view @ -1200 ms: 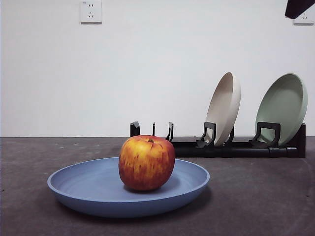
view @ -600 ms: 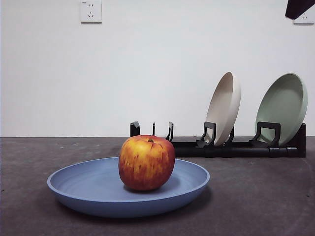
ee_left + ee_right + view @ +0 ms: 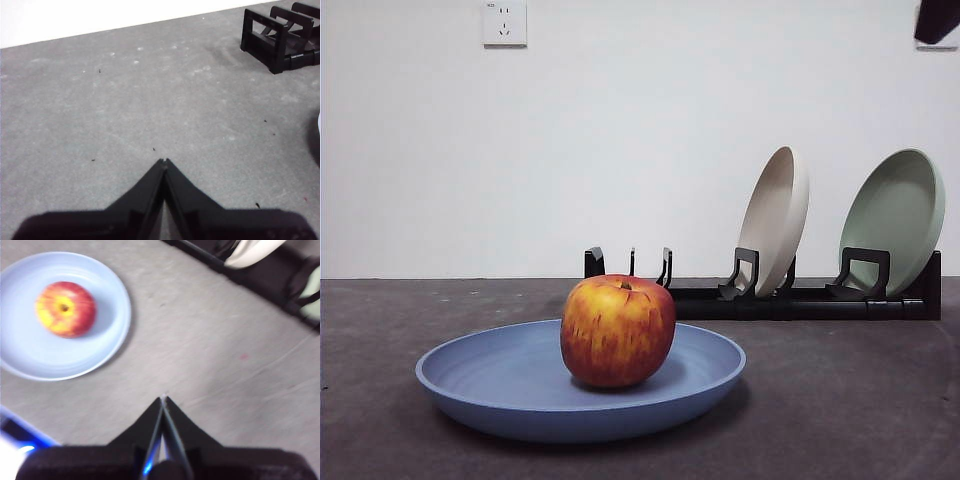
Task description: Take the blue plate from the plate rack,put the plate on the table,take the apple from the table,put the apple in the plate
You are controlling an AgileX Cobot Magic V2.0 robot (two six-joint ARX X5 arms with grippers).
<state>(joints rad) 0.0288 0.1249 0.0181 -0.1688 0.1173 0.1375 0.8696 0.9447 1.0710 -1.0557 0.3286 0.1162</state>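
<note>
apple (image 3: 618, 331) in blue plate (image 3: 510, 385), table (image 3: 840, 400)

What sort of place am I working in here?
Likely a lab test bench, not a kitchen: a bare grey table, a plain white wall with a socket, and only a plate rack, plates and an apple.

The left claw (image 3: 165, 161) has its two black jaws pressed together, tips meeting in a point, and holds nothing; it hangs above the worktop (image 3: 125, 100). The right claw (image 3: 163, 398) is likewise closed and empty, its jaws meeting at a narrow tip, raised well above the worktop. In the front view only a black tip of an arm (image 3: 938, 20) shows at the top right corner.
</note>
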